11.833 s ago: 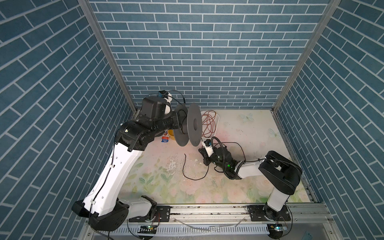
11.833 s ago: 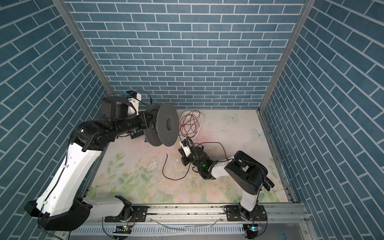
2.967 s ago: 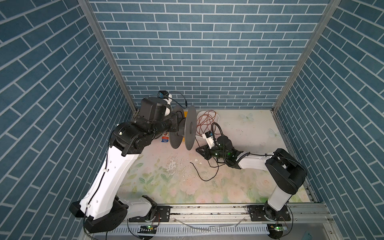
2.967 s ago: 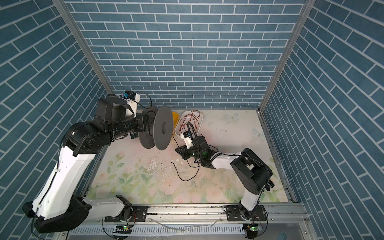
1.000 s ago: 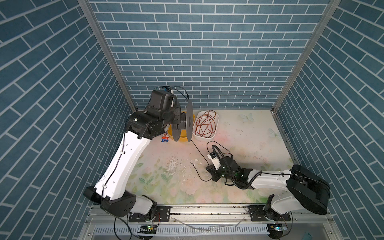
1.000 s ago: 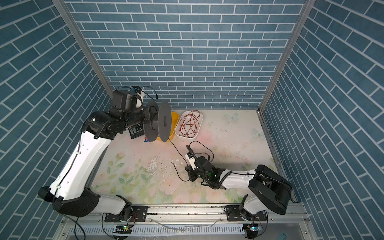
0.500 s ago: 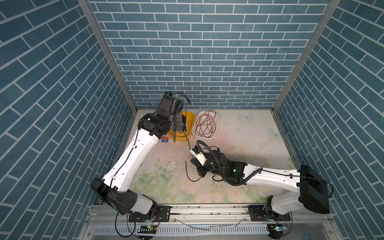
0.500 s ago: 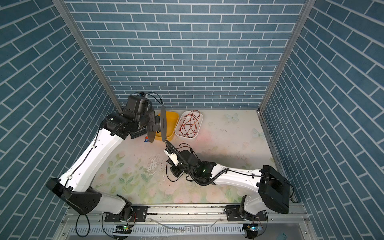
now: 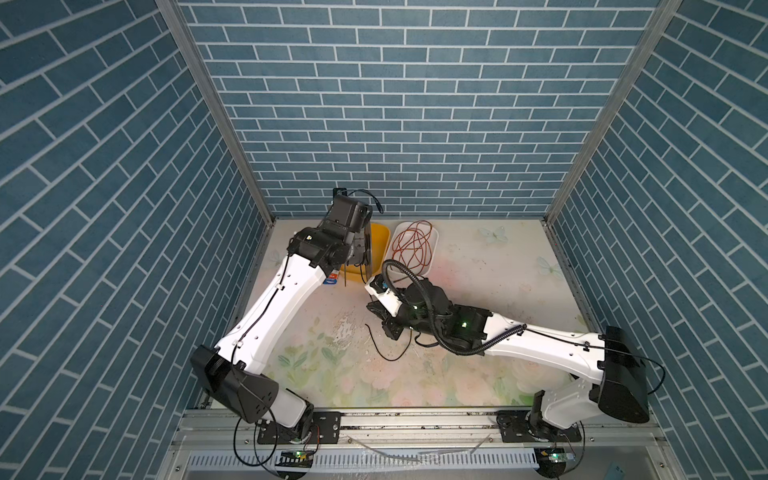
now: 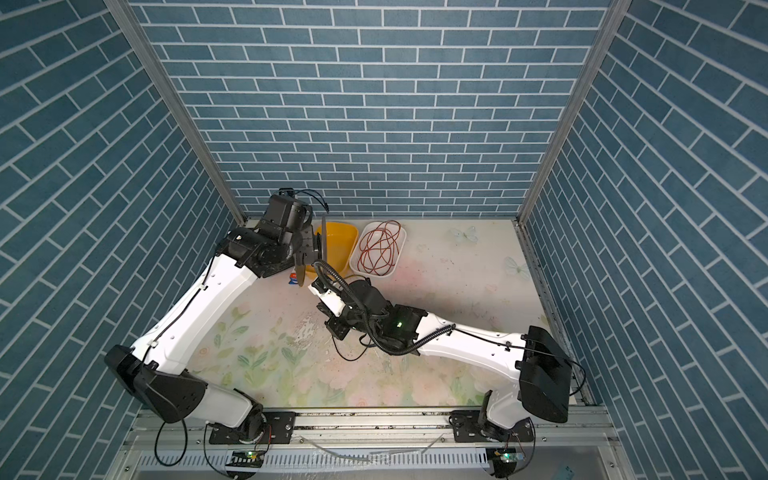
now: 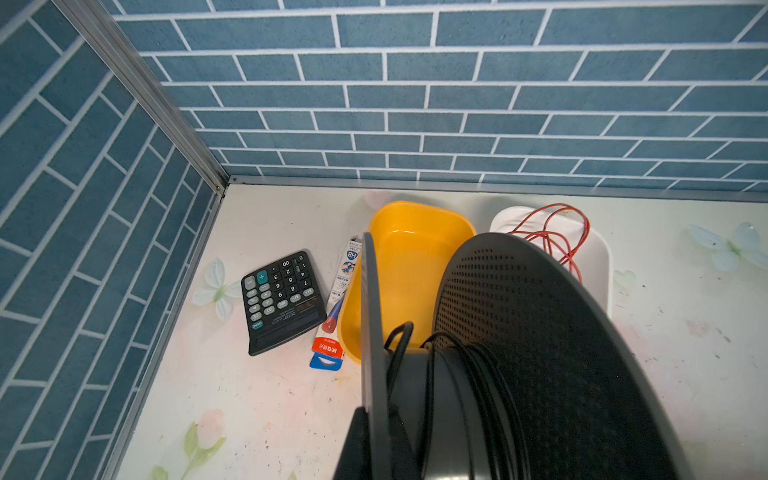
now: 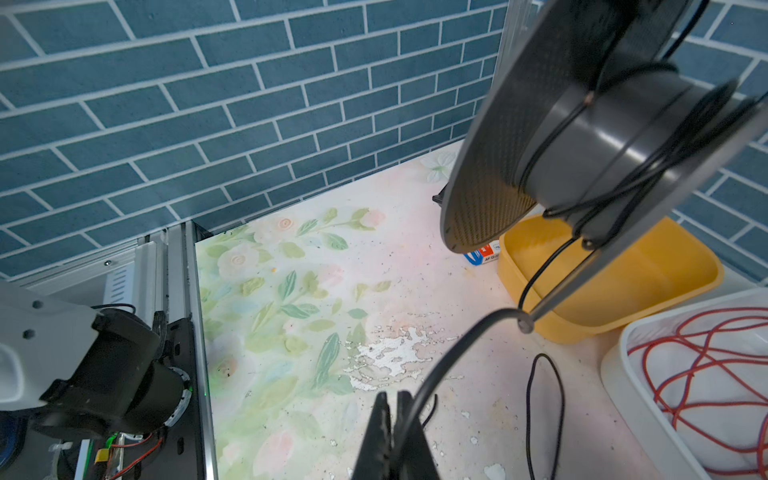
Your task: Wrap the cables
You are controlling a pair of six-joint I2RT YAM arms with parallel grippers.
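Observation:
The grey spool (image 11: 540,353) hangs edge-on over the yellow bin, and my left gripper (image 11: 369,440) is shut on its thin flange. In both top views the spool (image 9: 367,245) (image 10: 322,241) sits by the left gripper (image 9: 358,255) (image 10: 305,251). A few turns of the black cable (image 11: 486,386) lie on the hub. From the spool (image 12: 602,137) the cable (image 12: 457,353) runs down into my right gripper (image 12: 392,409), which is shut on it. The rest trails on the table (image 12: 544,399) (image 9: 380,347) (image 10: 349,355) beside the right gripper (image 9: 386,328) (image 10: 336,328).
A yellow bin (image 11: 419,216) and a white tray (image 9: 432,241) holding reddish wire (image 9: 413,245) stand at the back. A calculator (image 11: 280,301) and a pen packet (image 11: 338,299) lie near the back left corner. Brick walls close in on three sides.
The left arm has swung the spool down and edge-on over the yellow bin. The right arm has moved left and back toward the spool, still holding the cable.

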